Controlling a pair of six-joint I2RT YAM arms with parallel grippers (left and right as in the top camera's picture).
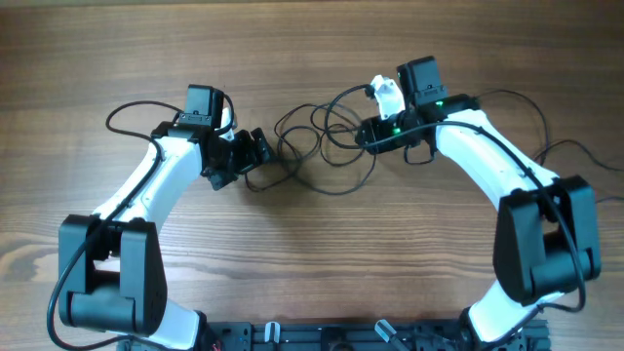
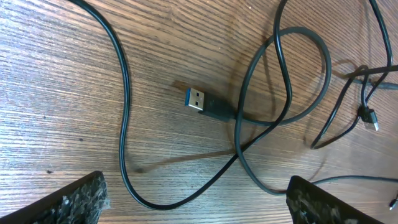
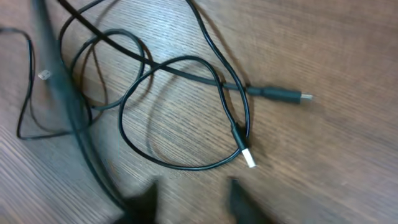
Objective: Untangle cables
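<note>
A tangle of thin black cables (image 1: 314, 146) lies on the wooden table between my two grippers. In the left wrist view, a USB plug with a blue insert (image 2: 202, 103) lies among crossing loops (image 2: 283, 81), and a small connector (image 2: 371, 118) sits at the right. My left gripper (image 2: 193, 208) is open and empty, and one cable loop (image 2: 161, 202) lies between its fingers. It sits at the tangle's left edge (image 1: 255, 148). In the right wrist view, a white-tipped plug (image 3: 247, 158) and a dark plug (image 3: 287, 95) lie on a loop. My right gripper (image 3: 193, 202) is blurred, closing and still empty, at the tangle's right (image 1: 363, 132).
The arms' own black cables arc over the table at the far left (image 1: 127, 109) and far right (image 1: 541, 127). A thick blurred cable (image 3: 62, 93) runs down the left of the right wrist view. Bare wood (image 1: 322, 253) lies in front of the tangle.
</note>
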